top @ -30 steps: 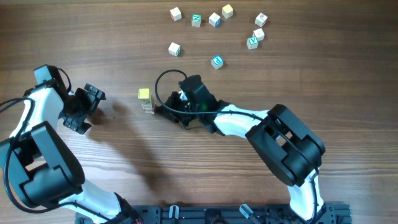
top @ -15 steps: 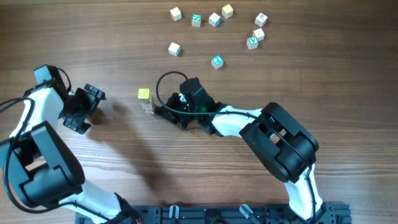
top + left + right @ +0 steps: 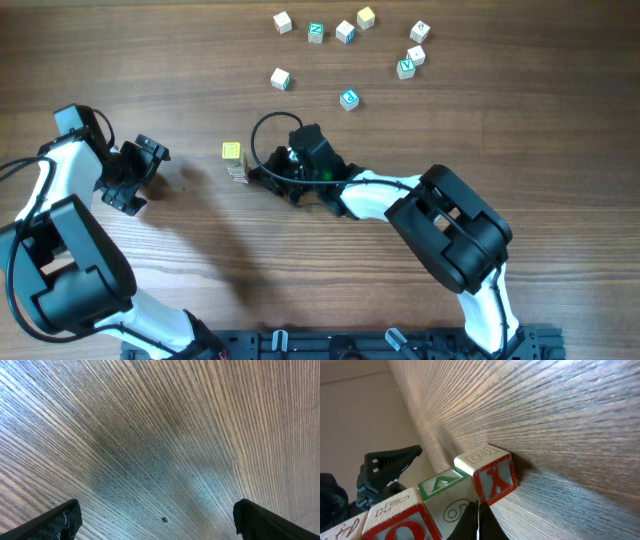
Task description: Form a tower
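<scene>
Tower stands on the table, yellow cube topmost, between the two claws. Positions relative to the tower:

- **Right claw**: just beside the tower on its right, jaws pinched fully together and holding nothing. The right wrist view puts its fingertips close against the lower cubes; I cannot confirm contact.
- **Left claw**: near the tower on its left, spread wide and empty.
- **Loose cubes**: well apart from the tower, beyond it and to the right.

I judge the step in hand to be squaring the stack. The next move calls for a straight retreat from the tower without brushing it; then I fetch another cube.
</scene>
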`<action>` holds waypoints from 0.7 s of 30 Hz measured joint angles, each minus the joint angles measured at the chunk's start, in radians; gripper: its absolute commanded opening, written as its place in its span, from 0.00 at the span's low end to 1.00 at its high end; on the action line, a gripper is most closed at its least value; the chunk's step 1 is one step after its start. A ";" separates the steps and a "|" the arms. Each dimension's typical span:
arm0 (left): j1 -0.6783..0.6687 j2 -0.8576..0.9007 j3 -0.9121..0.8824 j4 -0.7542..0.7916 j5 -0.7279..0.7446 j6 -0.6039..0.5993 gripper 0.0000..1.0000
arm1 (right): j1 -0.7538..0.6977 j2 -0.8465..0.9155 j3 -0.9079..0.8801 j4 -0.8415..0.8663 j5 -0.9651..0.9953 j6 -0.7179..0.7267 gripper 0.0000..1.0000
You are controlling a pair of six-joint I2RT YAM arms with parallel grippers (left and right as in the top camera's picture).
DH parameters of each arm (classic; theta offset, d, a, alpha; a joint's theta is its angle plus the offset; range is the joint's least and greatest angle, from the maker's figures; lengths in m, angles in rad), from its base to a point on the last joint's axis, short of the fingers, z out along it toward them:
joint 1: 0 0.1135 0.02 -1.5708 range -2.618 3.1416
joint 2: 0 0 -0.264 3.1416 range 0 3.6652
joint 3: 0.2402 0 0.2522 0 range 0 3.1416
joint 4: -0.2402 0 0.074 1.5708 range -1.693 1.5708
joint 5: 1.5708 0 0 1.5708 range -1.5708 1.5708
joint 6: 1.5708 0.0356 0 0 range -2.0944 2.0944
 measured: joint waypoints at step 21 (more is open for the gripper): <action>0.000 0.000 0.000 0.000 0.000 0.000 1.00 | -0.024 0.000 0.000 -0.013 0.003 -0.027 0.04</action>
